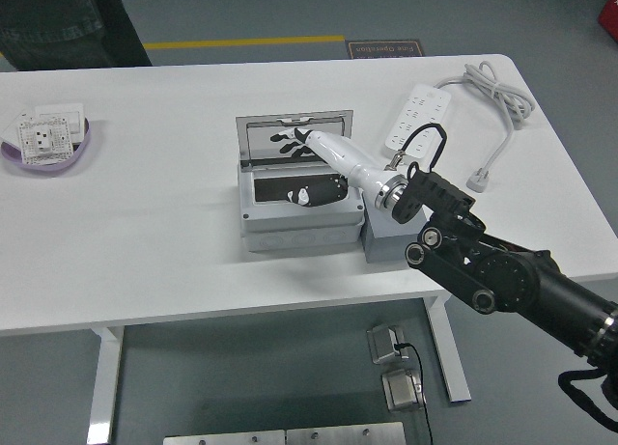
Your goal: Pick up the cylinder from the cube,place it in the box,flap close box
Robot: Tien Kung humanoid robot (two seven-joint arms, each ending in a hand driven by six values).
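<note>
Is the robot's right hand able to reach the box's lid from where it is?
Probably yes. The right hand is already over the open box, its fingers up by the raised lid, and nothing stands between them.

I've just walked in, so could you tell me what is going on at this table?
The robot's right hand reaches over the open grey box, its fingers spread by the raised lid and holding nothing. The cylinder cannot be made out clearly; the dark shape with a white patch at the box is part of the hand. The grey cube sits against the box's right side. The lid is not yet shut. A person stands at the far left corner, touching nothing.
</note>
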